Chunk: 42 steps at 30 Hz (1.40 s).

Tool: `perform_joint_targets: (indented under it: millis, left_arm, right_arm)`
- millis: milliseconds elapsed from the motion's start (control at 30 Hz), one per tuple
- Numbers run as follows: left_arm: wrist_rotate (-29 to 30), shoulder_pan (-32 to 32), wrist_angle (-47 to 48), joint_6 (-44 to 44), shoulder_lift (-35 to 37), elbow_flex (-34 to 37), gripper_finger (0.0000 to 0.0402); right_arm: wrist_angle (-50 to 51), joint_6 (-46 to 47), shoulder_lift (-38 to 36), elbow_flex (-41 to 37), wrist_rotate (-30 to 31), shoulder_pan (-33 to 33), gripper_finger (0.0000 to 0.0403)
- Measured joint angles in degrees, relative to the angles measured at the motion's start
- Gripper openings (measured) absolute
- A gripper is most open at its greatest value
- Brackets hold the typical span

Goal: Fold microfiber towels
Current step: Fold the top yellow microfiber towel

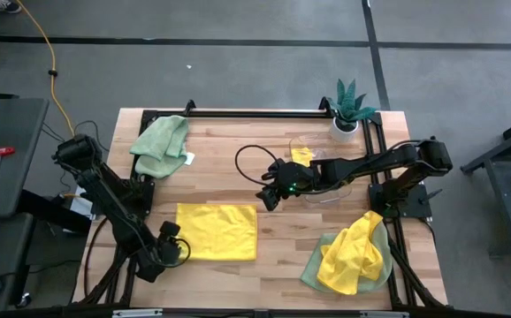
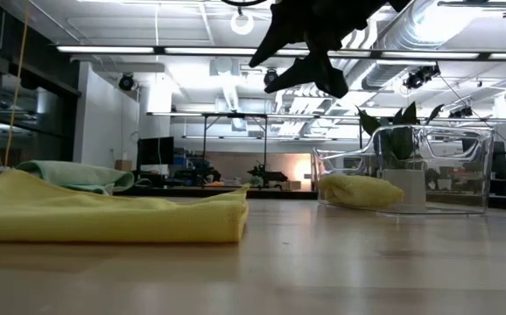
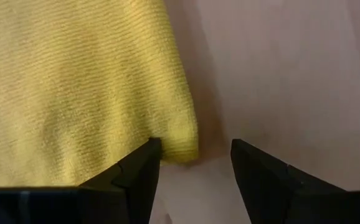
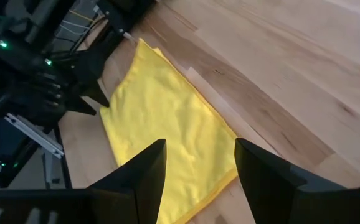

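The left gripper [image 3: 192,165] sits low at the table's near edge, its fingers spread with nothing between them, the corner of the folded yellow towel [image 1: 217,231] just ahead. Beyond the towel, the right gripper [image 1: 270,196] hangs above the wood, jaws parted and empty. The high and low views show a yellow cloth [image 2: 362,191] inside the clear bin [image 2: 404,168] behind it.

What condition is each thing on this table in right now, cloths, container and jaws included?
Yellow towel: folded flat, lying mid-table.
Green towel: crumpled at the far left corner.
Towel pile: yellow over green, unfolded, bunched.
Clear container: upright, a folded yellow towel inside.
Potted plant: upright, far right corner.
Left gripper: jaws open at the folded towel's edge.
Right gripper: jaws open, above the table.
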State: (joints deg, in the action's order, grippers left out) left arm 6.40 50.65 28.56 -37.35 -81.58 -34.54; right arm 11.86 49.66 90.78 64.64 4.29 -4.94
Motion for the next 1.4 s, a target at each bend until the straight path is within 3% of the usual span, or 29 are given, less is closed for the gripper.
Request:
perform_joint_targets:
  millis: [300, 500, 700, 867, 1000, 1400]
  left_arm:
    - [0.5, 0.0, 0.0, 0.0, -0.7, -0.1, 0.0165]
    - [2.9, 0.0, 0.8, 0.3, -0.8, 0.0, 0.0088]
    - [4.7, 0.0, 1.6, 0.0, -0.8, 0.0, 0.0008]
    - [5.5, 0.0, 1.5, -1.2, -0.8, 0.0, 0.0015]
    - [5.8, 0.0, 1.5, -1.3, -0.8, 0.0, 0.0004]
    - [4.7, -0.1, 1.5, -1.5, -0.8, 0.0, 0.0003]
  right_arm:
    - [1.3, -1.8, 0.0, 0.0, -0.4, -0.2, 0.0183]
    - [0.7, -8.7, 0.0, 0.0, -2.9, -1.2, 0.0183]
    - [-0.6, -21.2, 0.0, 0.0, -2.8, -2.3, 0.0183]
    - [-4.7, -28.4, 0.2, 0.1, -3.5, -4.0, 0.0183]
    - [-1.8, -33.7, 2.5, 2.0, -3.8, -7.4, 0.0183]
    - [1.0, -43.3, 18.7, 11.0, -4.3, -17.8, 0.0183]
